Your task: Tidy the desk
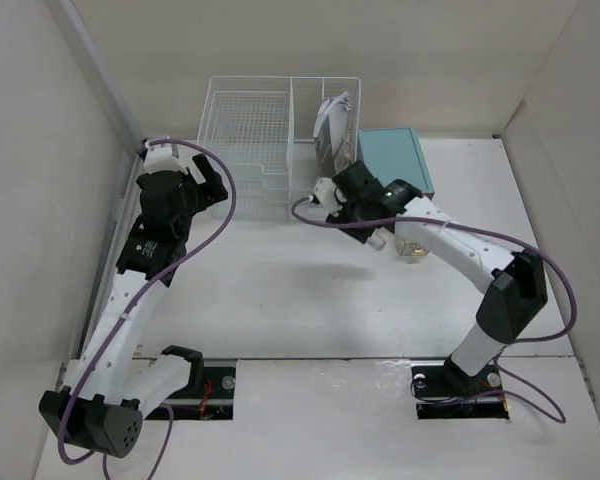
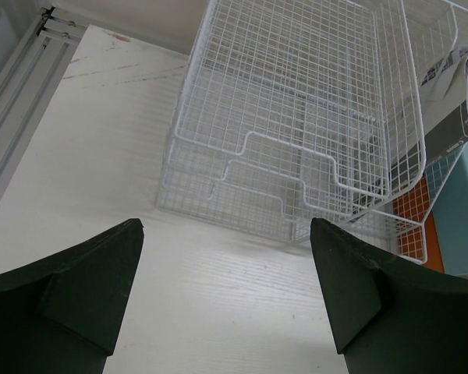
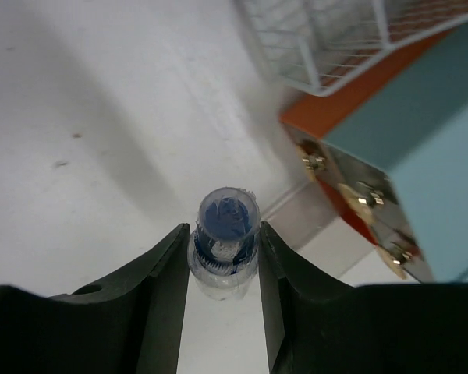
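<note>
The white desk (image 1: 280, 290) fills the middle of the top view. My right gripper (image 1: 330, 192) is well above the desk (image 3: 101, 117), just in front of the wire basket and to the left of the teal box. It is shut on a small clear plastic tube with blue inside (image 3: 228, 234), held end-on between the fingers (image 3: 160, 288). My left gripper (image 1: 212, 185) is open and empty. It is held high at the basket's left edge, pointing sideways toward the basket, fingers (image 2: 101, 273) wide apart.
A white wire basket organizer (image 1: 250, 130) stands at the back, also in both wrist views (image 2: 296, 117) (image 3: 312, 47). Papers (image 1: 332, 125) fill its right compartment. A teal drawer box (image 1: 395, 155) (image 3: 421, 140) sits to its right. A metal rail (image 2: 23, 93) runs along the desk's left edge.
</note>
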Robot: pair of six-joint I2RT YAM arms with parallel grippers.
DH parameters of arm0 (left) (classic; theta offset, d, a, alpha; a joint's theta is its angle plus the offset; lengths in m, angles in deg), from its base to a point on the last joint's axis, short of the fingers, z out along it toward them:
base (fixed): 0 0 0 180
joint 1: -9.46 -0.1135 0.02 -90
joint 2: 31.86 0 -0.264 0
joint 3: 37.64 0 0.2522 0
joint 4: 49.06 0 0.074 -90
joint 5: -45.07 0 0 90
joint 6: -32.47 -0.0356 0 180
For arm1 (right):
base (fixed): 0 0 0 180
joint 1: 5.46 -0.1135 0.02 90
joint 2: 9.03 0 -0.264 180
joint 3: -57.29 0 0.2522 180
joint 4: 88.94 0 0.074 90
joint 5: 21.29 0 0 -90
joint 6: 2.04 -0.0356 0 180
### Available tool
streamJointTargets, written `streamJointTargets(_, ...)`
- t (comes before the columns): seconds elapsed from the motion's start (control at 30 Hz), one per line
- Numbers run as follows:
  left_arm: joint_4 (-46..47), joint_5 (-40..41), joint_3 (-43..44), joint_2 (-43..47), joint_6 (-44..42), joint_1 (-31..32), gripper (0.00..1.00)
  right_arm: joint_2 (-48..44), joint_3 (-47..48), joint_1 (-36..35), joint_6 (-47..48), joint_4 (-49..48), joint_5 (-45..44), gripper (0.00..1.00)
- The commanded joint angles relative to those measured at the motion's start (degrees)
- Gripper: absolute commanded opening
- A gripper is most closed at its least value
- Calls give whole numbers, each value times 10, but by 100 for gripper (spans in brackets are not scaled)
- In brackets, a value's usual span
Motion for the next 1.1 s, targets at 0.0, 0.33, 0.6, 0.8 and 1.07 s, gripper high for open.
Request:
streamJointTargets(0.0, 31, -8, -4, 4, -9, -2, 85, -29, -7, 59, 51, -75, -2, 0)
streamJointTargets(0.33, 37, -18, -9, -2, -9, -2, 85, -55, -73, 232, 155, -146, 162, 0)
streamJointTargets(0.6, 37, -18, -9, -2, -9, -2, 85, -66, -114, 273, 205, -172, 224, 0)
streamJointTargets(0.8, 37, -24, -9, -2, -9, -2, 85, -46, -126, 284, 205, -149, 224, 0)
streamJointTargets(1.07, 37, -24, -9, -7, -9, -2, 85, -20, -121, 301, 200, -86, 207, 0)
